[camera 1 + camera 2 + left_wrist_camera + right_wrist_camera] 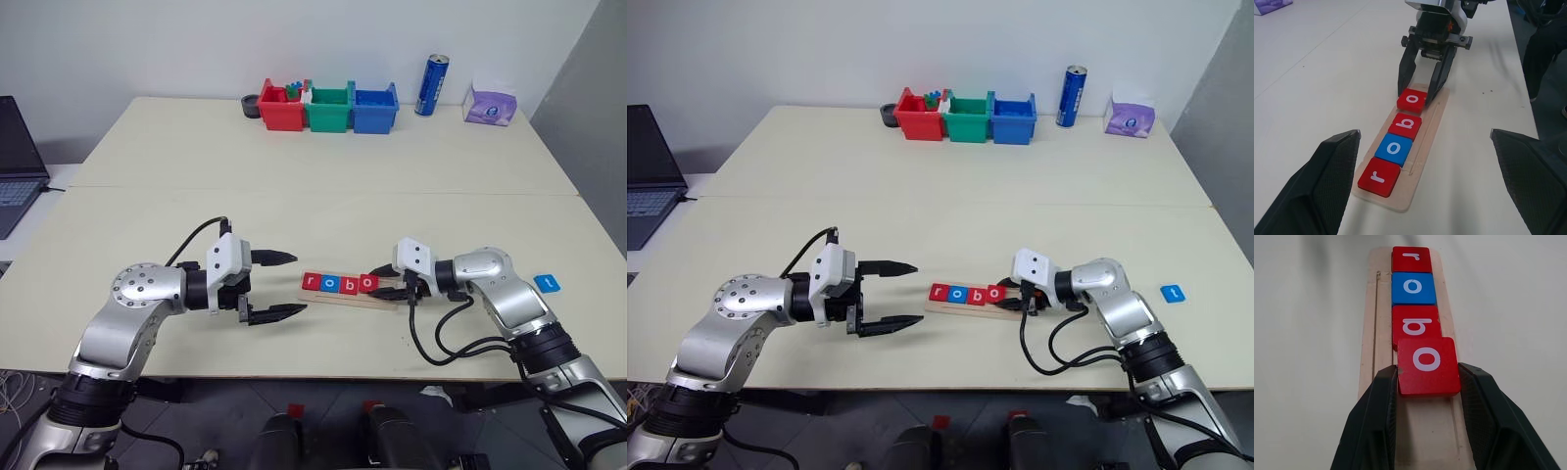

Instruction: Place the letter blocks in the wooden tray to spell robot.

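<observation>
The wooden tray (338, 298) lies near the table's front edge, between my two grippers. In it sit three letter blocks in a row: a red r (313, 282), a blue o (331, 284) and a red b (350, 284). My right gripper (1427, 374) is shut on a red o block (1427, 364), holding it over the tray just right of the b, with its left edge overlapping the b slightly. My left gripper (299, 284) hovers open and empty just left of the tray, pointing at it. A blue t block (549, 283) lies on the table to the right of my right arm.
Red (282, 108), green (329, 110) and blue bins (375, 110) stand in a row at the table's far edge. To their right are a blue can (432, 85) and a tissue pack (490, 103). A laptop (15, 162) sits off the left side.
</observation>
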